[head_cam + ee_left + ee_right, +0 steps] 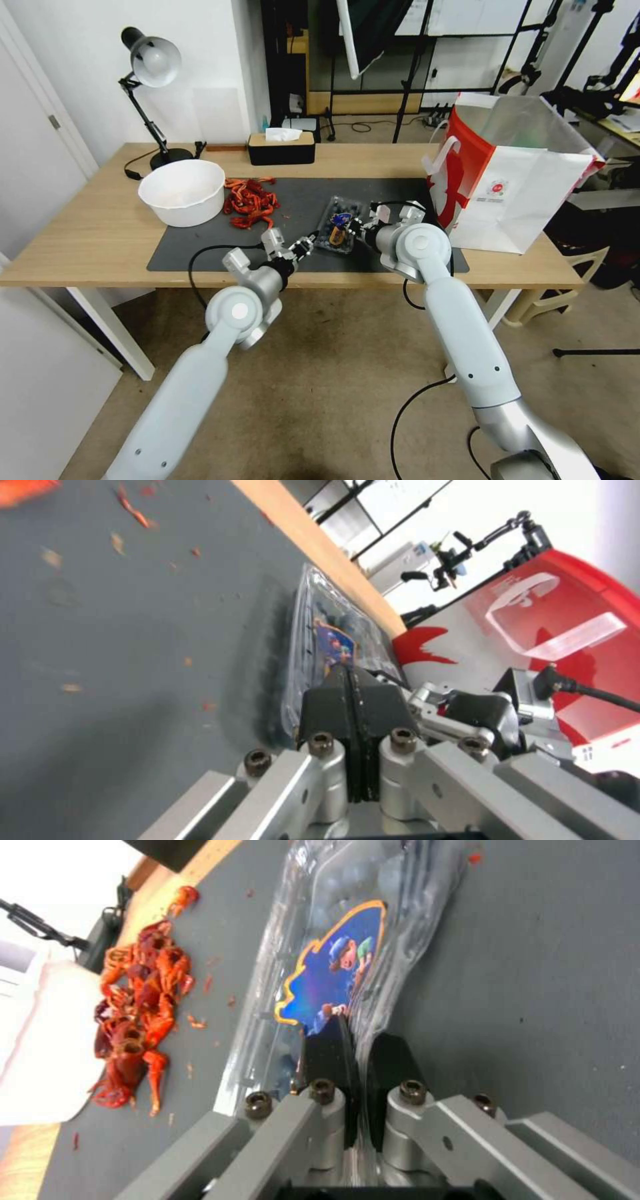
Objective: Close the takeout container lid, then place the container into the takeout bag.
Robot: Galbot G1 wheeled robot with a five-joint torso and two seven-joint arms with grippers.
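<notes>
While the takeout container (337, 226) lies closed on the dark mat (200, 247) between both arms, the right gripper (357, 1040) pinches its right edge, the left gripper (352, 680) hovers clenched beside it, and the takeout bag (513, 193) stands farther right.

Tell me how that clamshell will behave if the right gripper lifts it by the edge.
The takeout container is thin clear plastic, so it will probably flex and sag from the right gripper, pinching one rim. It lies flat, unlikely to roll. The left gripper, shut beside it, could steady it.
</notes>
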